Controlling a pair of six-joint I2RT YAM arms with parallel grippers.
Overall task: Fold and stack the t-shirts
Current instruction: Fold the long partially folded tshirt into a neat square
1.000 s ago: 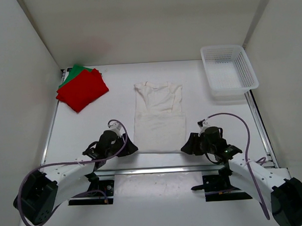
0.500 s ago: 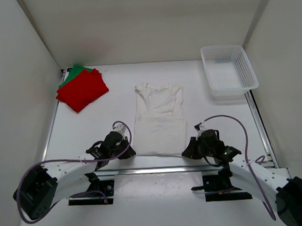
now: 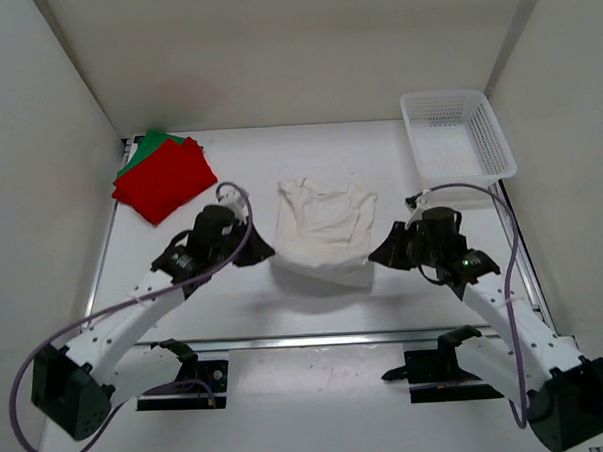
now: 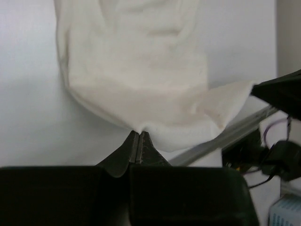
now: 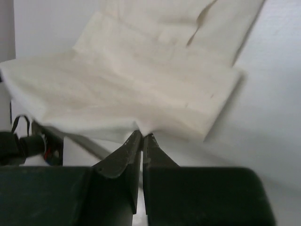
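The white t-shirt (image 3: 324, 230) lies mid-table, and its near hem is lifted off the surface between both arms. My left gripper (image 3: 266, 251) is shut on the hem's left corner, and in the left wrist view the cloth (image 4: 136, 70) bunches at the closed tips (image 4: 138, 133). My right gripper (image 3: 380, 251) is shut on the right corner, with the shirt (image 5: 141, 80) pinched at its tips (image 5: 142, 134). A folded red t-shirt (image 3: 164, 179) rests on a folded green one (image 3: 150, 145) at the back left.
A white mesh basket (image 3: 456, 139) stands at the back right. White walls close in the table on three sides. A metal rail (image 3: 316, 339) runs along the near edge in front of the arm bases.
Both grippers closed on the white shirt's near corners, then rose and moved away from the near edge, carrying the hem up toward the collar end.
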